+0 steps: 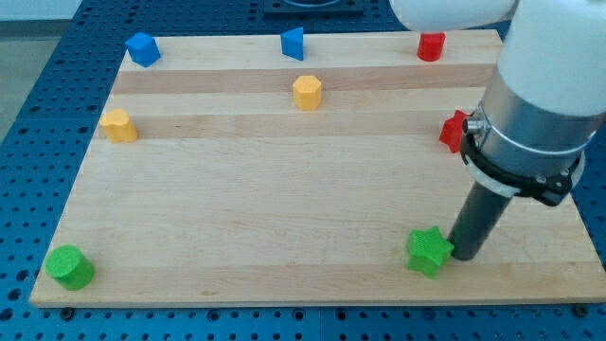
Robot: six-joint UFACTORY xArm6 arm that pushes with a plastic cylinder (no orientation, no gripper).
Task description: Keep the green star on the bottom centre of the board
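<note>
The green star [428, 251] lies near the board's bottom edge, right of centre. My tip [464, 256] stands on the board just to the star's right, touching or almost touching it. The dark rod rises from there to the arm's white and grey body at the view's right.
On the wooden board [284, 208] are a green cylinder [70, 267] at bottom left, a yellow block [119, 125] at left, a yellow hexagon [307, 92] at upper centre, blue blocks [142, 48] [293, 43] at top, a red cylinder [431, 45] at top right, and a red block [454, 131] partly hidden by the arm.
</note>
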